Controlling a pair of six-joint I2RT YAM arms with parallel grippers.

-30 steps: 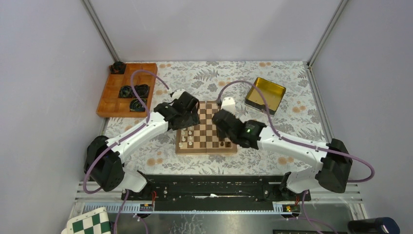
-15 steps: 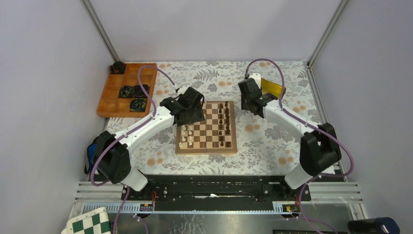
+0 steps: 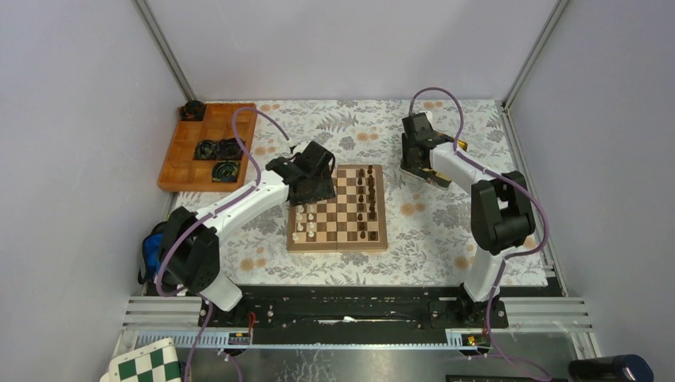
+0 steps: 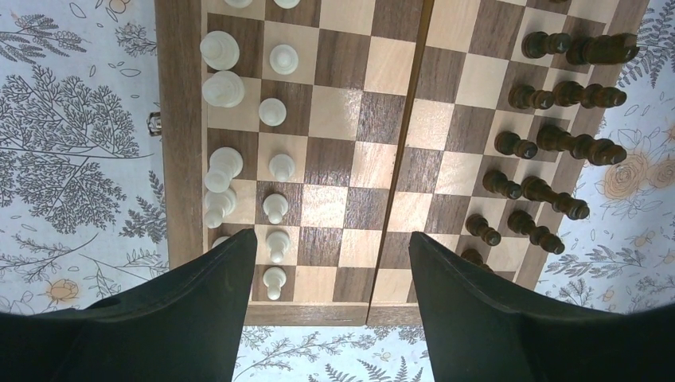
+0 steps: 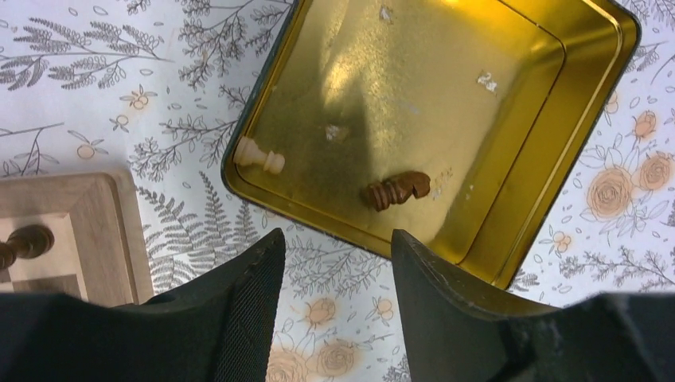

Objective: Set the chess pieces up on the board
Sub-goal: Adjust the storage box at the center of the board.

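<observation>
Left pincer, jaws apart, above the board; right pincer, jaws apart, above a gold tin beside the board holding two chess pieces.

Left claw and right claw, jaws apart and empty, both arms outstretched.

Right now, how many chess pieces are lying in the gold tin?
2. A cream-white pawn lies by the tin's wall; a dark brown piece lies near its middle. Its far edge is out of frame, so more may be hidden.
</observation>
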